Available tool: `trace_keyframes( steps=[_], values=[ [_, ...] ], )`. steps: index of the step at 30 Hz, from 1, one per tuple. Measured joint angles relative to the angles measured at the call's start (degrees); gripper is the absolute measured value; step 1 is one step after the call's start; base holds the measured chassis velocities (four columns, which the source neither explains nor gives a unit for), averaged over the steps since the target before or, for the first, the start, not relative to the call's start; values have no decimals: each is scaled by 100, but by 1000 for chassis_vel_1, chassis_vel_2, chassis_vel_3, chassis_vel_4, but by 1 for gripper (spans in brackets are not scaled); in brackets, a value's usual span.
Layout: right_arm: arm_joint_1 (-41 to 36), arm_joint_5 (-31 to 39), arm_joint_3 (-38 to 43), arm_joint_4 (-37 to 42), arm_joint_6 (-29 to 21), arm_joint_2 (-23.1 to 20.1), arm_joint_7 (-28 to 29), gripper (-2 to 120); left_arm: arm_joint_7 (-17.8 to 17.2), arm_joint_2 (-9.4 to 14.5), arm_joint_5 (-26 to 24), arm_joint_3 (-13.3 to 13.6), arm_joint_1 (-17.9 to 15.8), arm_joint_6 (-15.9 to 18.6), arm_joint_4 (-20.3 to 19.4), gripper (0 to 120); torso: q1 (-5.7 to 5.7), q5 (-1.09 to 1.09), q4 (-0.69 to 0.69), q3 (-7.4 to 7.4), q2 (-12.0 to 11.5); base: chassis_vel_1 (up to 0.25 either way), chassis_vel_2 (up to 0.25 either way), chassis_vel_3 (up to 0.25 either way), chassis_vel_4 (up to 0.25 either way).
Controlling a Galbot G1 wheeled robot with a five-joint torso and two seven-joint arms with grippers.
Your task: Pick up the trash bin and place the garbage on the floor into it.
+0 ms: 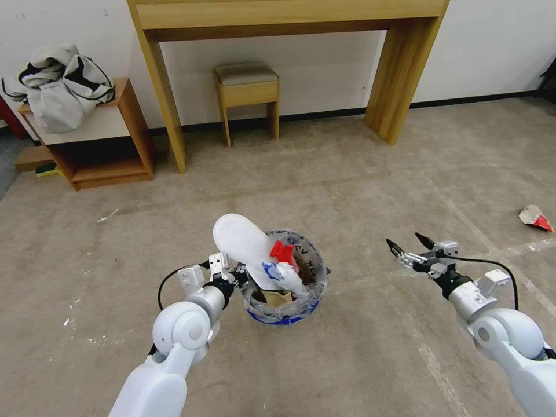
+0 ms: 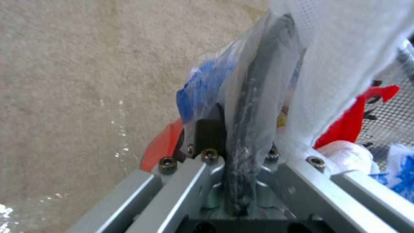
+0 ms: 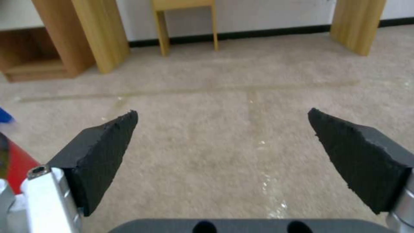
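Left claw (image 1: 243, 277) clamps trash bin (image 1: 285, 313) rim; right claw (image 1: 410, 246) agape.

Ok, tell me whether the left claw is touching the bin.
Touching. The left wrist view shows the left claw shut on the bin rim, bag-covered edge pinched between its fingers; the head view agrees.

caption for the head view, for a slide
Left gripper clamps the full trash bin's rim; right gripper hangs open beside it.
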Motion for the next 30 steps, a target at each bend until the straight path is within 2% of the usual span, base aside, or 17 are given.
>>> trace_keyframes(
  steps=[10,29,30],
  values=[
    [65,-229,-158,-202,80,91,-37,100,11,-91,182,-12,131,-1,13,1,0,0,1,0,0,0,0,0,0],
    [81,-230,-230,-299,99,93,-113,100,-21,-185,112,37,154,-59,11,1,0,0,-3,0,0,-21,-15,-18,-20],
    [103,-229,-230,-316,105,101,-111,100,-25,-193,114,35,154,-60,12,1,0,0,1,0,0,0,0,0,0]
  ],
)
